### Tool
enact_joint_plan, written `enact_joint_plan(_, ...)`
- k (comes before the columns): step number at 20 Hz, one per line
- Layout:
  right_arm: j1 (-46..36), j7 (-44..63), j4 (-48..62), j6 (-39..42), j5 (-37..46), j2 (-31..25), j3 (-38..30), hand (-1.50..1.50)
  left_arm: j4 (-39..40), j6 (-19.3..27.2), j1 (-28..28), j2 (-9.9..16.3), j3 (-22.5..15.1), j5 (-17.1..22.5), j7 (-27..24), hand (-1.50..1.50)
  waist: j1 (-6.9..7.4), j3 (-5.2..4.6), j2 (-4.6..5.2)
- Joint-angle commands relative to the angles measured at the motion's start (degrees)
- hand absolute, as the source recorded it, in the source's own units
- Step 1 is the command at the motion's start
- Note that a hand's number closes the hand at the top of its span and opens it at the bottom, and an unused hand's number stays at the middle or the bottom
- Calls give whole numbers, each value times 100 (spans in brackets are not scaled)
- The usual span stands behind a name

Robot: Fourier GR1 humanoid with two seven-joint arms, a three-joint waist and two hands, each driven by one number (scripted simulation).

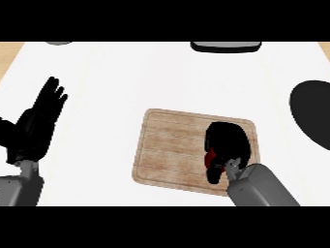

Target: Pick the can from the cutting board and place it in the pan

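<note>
A wooden cutting board [171, 147] lies on the white counter, a little right of centre. My right hand [230, 145] is over the board's right part, fingers curled round a red can [210, 159]. Only a small red patch of the can shows at the hand's left side. The dark pan [323, 116] sits at the right edge, partly cut off by the view. My left hand [35, 123] rests open at the left, fingers pointing up, away from the board.
A dark grey object [224, 46] sits at the counter's far edge, right of centre. A small grey thing [59, 42] shows at the far left. Wooden surface borders the white counter at both upper corners.
</note>
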Motion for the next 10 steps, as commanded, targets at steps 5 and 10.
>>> enact_joint_plan(5,252,137,-468,-390,711,219,20,150,320,-359,98,2,329,-35,-458,0,-33,18,36)
enact_joint_plan(10,1314,-2239,-1839,-204,183,-1486,525,150,-217,-15,139,20,249,-128,118,0,-234,32,-39)
